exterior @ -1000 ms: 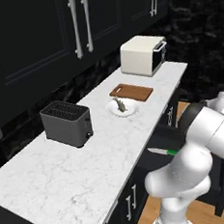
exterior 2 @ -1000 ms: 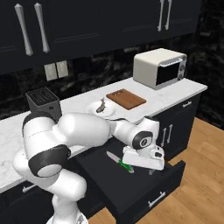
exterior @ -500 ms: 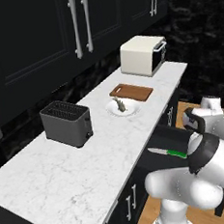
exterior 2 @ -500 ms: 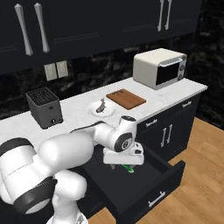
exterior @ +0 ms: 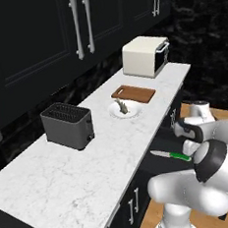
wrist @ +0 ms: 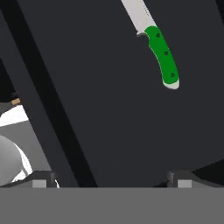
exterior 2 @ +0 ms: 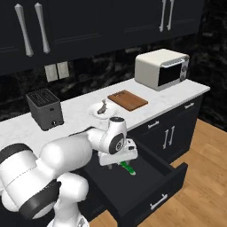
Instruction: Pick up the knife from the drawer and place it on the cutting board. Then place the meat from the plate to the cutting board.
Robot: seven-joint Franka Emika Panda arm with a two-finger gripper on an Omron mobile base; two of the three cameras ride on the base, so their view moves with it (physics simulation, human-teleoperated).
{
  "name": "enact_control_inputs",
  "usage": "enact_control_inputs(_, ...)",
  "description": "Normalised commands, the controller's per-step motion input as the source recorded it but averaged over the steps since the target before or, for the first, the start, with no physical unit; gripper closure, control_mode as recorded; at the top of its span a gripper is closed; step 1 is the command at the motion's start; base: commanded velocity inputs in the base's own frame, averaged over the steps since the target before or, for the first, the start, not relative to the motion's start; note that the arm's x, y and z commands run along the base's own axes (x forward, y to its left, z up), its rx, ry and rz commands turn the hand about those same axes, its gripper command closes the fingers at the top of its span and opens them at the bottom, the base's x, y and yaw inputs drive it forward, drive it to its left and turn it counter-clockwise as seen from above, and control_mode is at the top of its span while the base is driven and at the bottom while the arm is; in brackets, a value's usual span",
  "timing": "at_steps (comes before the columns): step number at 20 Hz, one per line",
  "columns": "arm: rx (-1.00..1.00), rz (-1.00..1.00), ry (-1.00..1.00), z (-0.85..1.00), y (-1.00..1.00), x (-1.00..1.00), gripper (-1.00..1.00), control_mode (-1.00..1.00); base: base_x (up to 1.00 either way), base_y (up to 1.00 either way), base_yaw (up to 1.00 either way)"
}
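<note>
the knife [wrist: 158, 49] lay flat on the floor of the open drawer [exterior 2: 146, 186], green handle nearest the gripper [exterior 2: 119, 156], whose jaws were spread wide and empty above it. for a sound grasp, the jaws would best be centred over the handle, set across its width, then lowered before being closed.

Matt black drawer [wrist: 109, 109], wooden cutting board [exterior: 133, 94]
</note>
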Motion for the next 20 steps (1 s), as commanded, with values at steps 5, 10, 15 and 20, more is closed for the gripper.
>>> enact_control_inputs(5,0.02,0.09,0.00,-0.13,0.00,0.64,-1.00,-1.00,0.00,0.00,0.00)
enact_control_inputs(10,0.08,0.11,0.00,-0.16,-0.15,0.44,-1.00,-1.00,0.00,0.00,0.00)
enact_control_inputs(15,0.06,0.10,0.00,-0.25,-0.11,0.39,-1.00,-1.00,0.00,0.00,0.00)
enact_control_inputs(20,0.00,0.01,-0.04,-0.35,-0.02,0.45,-1.00,-1.00,0.00,0.00,0.00)
